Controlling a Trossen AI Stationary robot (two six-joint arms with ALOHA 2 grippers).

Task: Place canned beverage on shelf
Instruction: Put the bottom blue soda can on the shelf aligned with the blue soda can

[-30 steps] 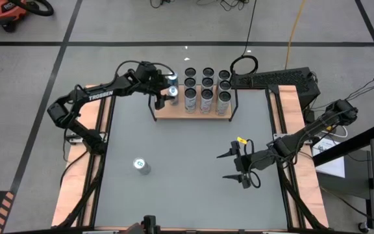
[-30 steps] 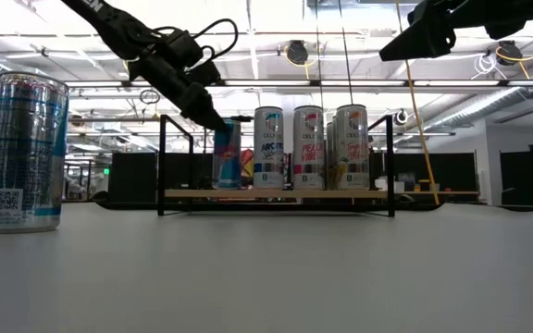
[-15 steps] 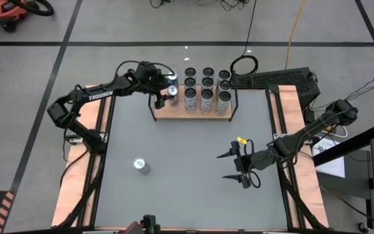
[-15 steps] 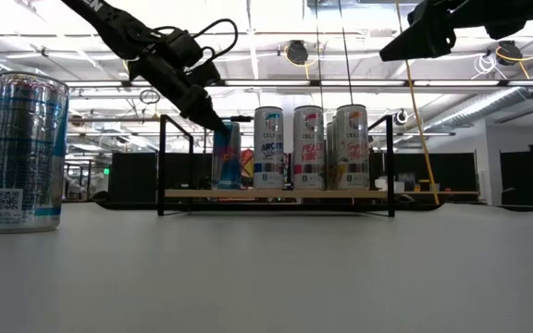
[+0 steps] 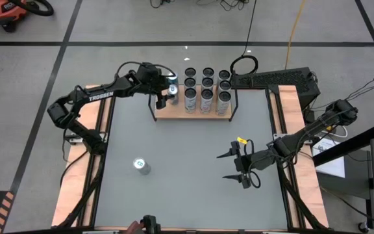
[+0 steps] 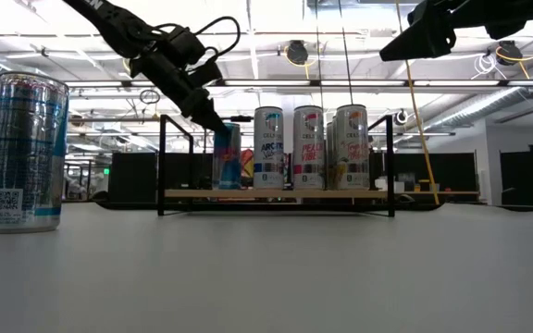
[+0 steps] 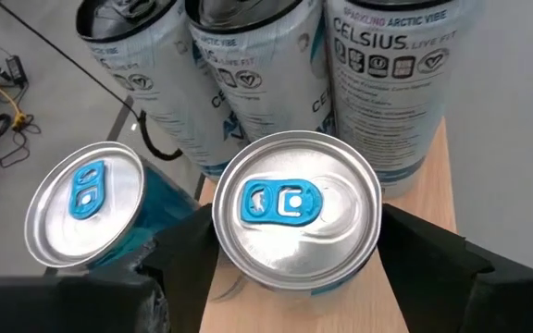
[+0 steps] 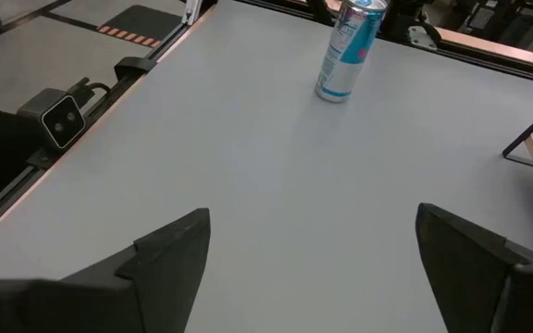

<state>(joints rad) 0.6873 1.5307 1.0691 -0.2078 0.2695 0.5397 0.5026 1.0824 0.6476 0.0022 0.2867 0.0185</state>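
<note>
A lone can stands on the near-left of the desk. The right end effector hangs above the desk's middle-right, fingers spread and empty. At the far edge, on the shelf, the left end effector straddles the blue-tabbed can — fingers parted beside it — next to other cans.

Shelf: light-wood board, black rod frame at both ends, at table's far edge. Blue can stood upright on its left end beside a second blue-tabbed can. Another blue-and-silver can stood upright alone, front-left on the table.
</note>
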